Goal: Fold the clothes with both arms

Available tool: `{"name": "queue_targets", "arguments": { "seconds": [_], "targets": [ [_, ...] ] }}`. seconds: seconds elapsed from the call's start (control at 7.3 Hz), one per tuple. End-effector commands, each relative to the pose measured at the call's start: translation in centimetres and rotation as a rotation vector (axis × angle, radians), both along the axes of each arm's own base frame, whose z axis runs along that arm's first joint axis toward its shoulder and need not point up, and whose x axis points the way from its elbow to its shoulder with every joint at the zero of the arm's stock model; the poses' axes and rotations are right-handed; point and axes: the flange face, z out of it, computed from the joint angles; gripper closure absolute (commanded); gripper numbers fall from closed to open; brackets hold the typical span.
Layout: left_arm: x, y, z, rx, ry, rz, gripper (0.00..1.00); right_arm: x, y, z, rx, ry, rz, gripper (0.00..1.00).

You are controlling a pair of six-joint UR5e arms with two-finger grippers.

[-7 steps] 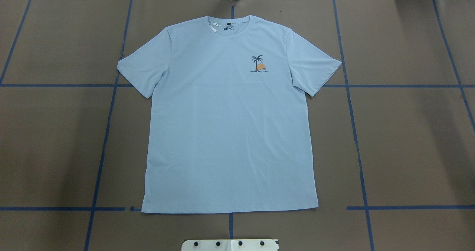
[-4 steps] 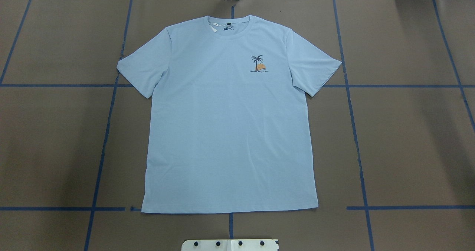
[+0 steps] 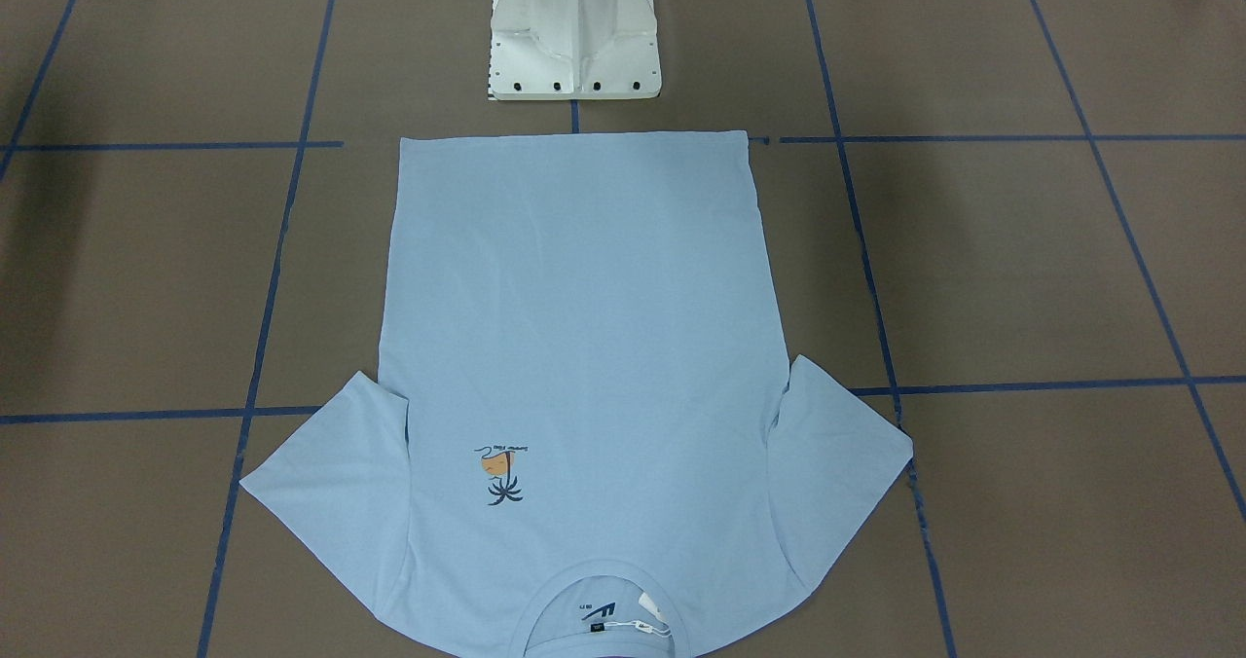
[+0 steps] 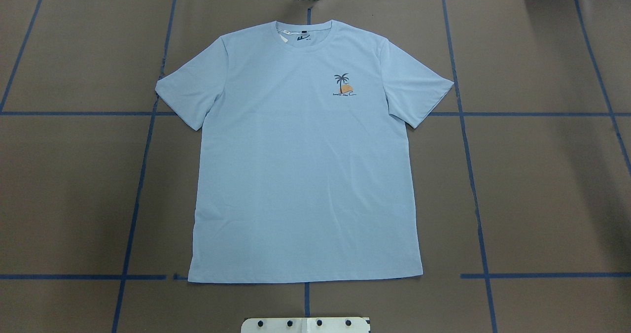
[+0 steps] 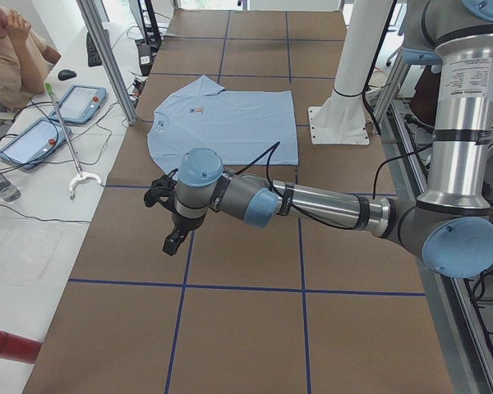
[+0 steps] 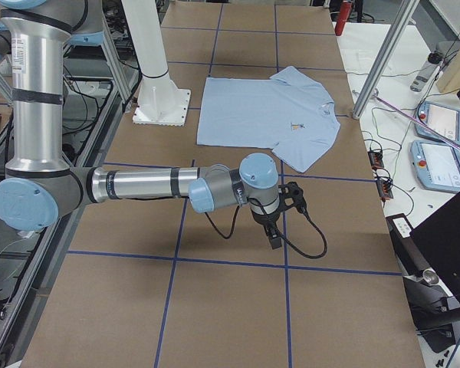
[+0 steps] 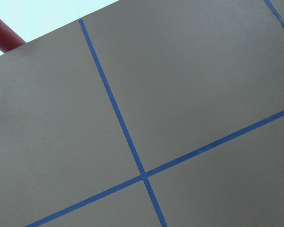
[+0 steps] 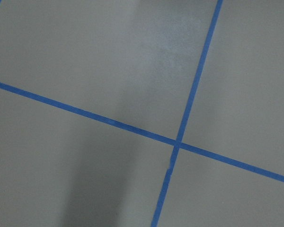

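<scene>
The light blue T-shirt (image 4: 305, 175) lies flat and spread out on the brown table, collar at the far edge and palm-tree print (image 4: 343, 85) facing up. It also shows in the front view (image 3: 584, 327) and both side views (image 5: 230, 127) (image 6: 253, 115). My left arm reaches high over the table well to the shirt's left, and its gripper (image 5: 172, 244) hangs above bare table. My right arm does the same on the other side, its gripper (image 6: 274, 240) apart from the shirt. I cannot tell whether either gripper is open or shut. Both wrist views hold only table and blue tape, but for a red object and a white surface past the table's edge in the left one.
The white pedestal base (image 3: 574, 45) stands just in front of the shirt's hem. Blue tape lines (image 4: 473, 185) grid the table. Beside the far edge sit teach pendants (image 5: 86, 103) (image 6: 437, 123), cables and a metal post (image 5: 107, 57). A person (image 5: 8, 49) sits there.
</scene>
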Motion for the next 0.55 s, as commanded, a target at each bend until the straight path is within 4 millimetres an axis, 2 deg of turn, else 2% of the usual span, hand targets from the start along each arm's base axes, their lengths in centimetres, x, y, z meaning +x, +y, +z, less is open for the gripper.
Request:
{"name": "queue_targets", "arguments": {
  "seconds": [0.0,0.14,0.27,0.41],
  "targets": [
    [0.0,-1.1,-1.5,0.022,0.003,-0.008,0.0,-1.2,-1.6,-2.5,0.04,-0.095,-0.042,0.0],
    [-0.1,-1.1,-1.8,0.029,0.005,-0.009,0.0,-3.4,-3.7,-4.6,-0.011,-0.118,-0.012,0.0],
    [0.0,-1.3,-2.1,0.032,0.005,-0.009,0.0,-7.5,-6.5,-8.6,-0.087,-0.151,0.044,0.0],
    [0.0,-1.4,-2.3,0.035,0.005,-0.009,0.0,-11.5,-8.6,-11.8,-0.117,-0.146,0.071,0.0]
  ]
}}
